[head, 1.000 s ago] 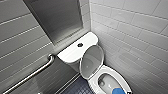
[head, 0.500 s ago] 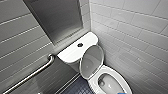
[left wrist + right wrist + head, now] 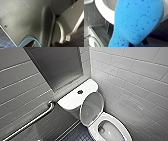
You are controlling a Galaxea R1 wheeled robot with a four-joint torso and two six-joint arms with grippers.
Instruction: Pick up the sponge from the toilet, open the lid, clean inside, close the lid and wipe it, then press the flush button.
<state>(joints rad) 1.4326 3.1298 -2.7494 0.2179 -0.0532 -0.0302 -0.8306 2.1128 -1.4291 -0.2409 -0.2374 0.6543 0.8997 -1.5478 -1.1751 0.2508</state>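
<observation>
Sponge (image 3: 136,22), grasped by the right hand (image 3: 134,44), has drawn back from the toilet (image 3: 112,130) bowl.

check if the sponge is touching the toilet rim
Cannot tell. In the right wrist view the sponge overlaps the toilet rim, but that is only overlap in the picture; neither a contact line nor a gap shows plainly.

On my feed the floor (image 3: 75,135) is small dark blue tiles, and the white toilet (image 3: 76,98) sits right on it, tucked into the corner.
</observation>
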